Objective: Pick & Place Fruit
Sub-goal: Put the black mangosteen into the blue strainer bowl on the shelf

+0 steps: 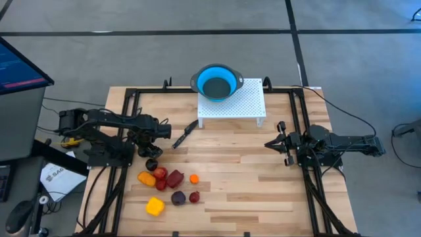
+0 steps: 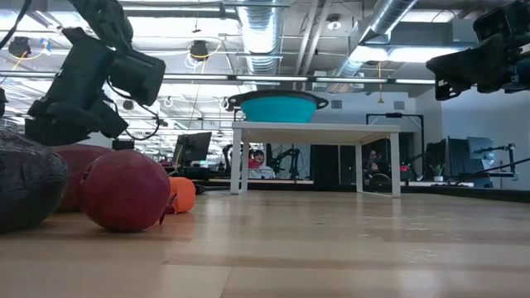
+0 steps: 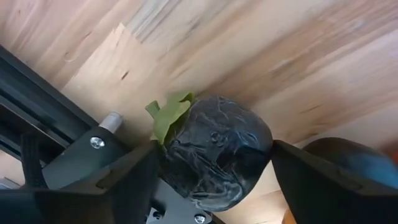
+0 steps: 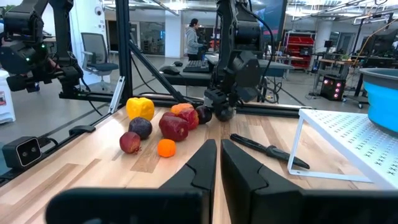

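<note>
step: pick. my left gripper point(image 3: 214, 165) is closing around a dark fruit point(image 3: 214, 155) at table level. next: lift, carry to bowl point(image 1: 217, 82). right gripper point(image 1: 276, 143) waits, nearly closed, empty.

Grey floor point(image 1: 131, 52), exposed ceiling ducts point(image 2: 265, 33), desks with monitors point(image 2: 192, 149) behind.

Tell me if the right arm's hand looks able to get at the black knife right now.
Probably yes. The knife lies alone on bare wood beside the white stand, and nothing lies between it and the right hand, whose fingers look shut. The left hand is closing around a dark fruit.
</note>
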Available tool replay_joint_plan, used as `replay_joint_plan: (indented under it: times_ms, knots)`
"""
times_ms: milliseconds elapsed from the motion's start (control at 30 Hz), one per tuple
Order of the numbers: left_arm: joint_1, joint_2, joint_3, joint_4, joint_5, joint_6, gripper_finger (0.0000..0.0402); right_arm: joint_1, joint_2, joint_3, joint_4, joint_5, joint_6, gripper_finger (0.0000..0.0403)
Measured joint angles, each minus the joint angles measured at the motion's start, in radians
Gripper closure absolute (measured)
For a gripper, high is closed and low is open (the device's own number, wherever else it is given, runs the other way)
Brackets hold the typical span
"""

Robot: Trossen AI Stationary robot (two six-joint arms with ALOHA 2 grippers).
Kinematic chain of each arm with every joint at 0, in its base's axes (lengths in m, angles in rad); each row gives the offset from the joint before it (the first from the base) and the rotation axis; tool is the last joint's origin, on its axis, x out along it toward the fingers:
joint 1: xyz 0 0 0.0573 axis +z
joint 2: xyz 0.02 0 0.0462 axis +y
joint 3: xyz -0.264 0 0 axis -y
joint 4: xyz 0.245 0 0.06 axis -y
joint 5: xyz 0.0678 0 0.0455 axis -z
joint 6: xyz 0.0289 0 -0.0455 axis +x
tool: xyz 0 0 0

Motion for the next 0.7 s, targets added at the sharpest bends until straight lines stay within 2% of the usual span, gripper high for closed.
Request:
replay_joint_plan:
  times_ms: [233,400,533,700]
  knots:
    - [-0.014,0.0,0.0,0.0,0.0,0.0,0.0159,0.0,0.0,0.0,0.0,0.0,0.0,0.0386]
    - [-0.014,0.0,0.031,0.0,-0.001,0.029,0.0165,0.0,0.0,0.0,0.0,0.0,0.0,0.0386]
    - [-0.013,0.0,0.136,0.005,-0.001,0.088,0.0159,0.0,0.0,0.0,0.0,0.0,0.0,0.0386]
    - [0.011,0.0,0.339,0.032,-0.042,0.211,0.0161,0.0,0.0,0.0,0.0,0.0,0.0,0.0386]
